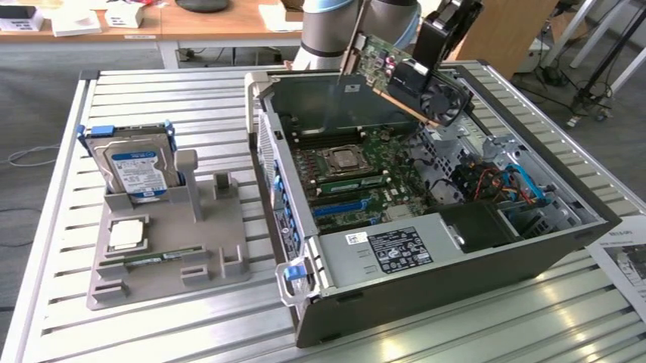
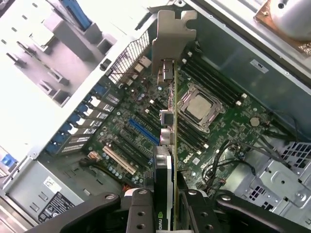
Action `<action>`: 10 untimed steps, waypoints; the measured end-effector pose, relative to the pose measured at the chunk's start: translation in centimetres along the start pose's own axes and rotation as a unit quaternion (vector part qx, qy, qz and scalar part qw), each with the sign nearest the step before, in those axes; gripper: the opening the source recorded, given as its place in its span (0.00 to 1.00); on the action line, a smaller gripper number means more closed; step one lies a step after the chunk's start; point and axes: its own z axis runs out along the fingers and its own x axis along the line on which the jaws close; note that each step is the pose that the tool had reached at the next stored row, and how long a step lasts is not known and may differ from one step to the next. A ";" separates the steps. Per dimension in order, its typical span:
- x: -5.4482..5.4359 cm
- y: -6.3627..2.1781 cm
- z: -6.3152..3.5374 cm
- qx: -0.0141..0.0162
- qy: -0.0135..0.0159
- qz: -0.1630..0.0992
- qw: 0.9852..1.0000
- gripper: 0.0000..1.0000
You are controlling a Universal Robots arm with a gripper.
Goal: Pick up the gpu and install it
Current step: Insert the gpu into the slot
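The gpu [image 1: 402, 74], a dark card with a green board, a black fan and a silvery end bracket, hangs tilted above the open computer case [image 1: 464, 287]. My gripper [image 1: 436, 66] is shut on it at the fan end. In the wrist view the gpu [image 2: 168, 141] is seen edge-on, its bracket pointing away from me, and my gripper [image 2: 167, 206] clamps it from both sides with its black fingers [image 2: 140, 209]. Below the card lies the motherboard with a blue slot [image 2: 144, 132] and a white slot [image 2: 118, 160]. The card is well clear of the board.
The case lies on its side on a slatted metal table [image 1: 151, 333]. Inside are a processor [image 1: 343, 160], a power supply [image 1: 399, 248] and cables [image 1: 504, 185]. At the exterior view's left, a grey holder [image 1: 202, 249] carries a hard drive [image 1: 138, 168] and a memory stick [image 1: 151, 259].
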 end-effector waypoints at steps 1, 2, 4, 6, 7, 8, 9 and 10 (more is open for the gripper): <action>0.0 0.00 0.00 0.000 -0.001 -0.006 1.000 0.27; 0.0 0.01 0.00 0.000 -0.002 -0.012 1.000 0.27; 0.0 0.00 0.00 0.000 -0.004 -0.024 1.000 0.27; 0.0 0.00 0.00 0.000 -0.006 -0.036 0.999 0.27; 0.0 0.00 0.01 0.000 -0.007 -0.042 0.999 0.27; 0.0 0.01 0.00 0.000 -0.008 -0.048 0.999 0.27; 0.0 0.01 0.01 0.000 -0.008 -0.054 0.998 0.27; 0.0 0.01 0.00 0.000 -0.009 -0.060 0.998 0.27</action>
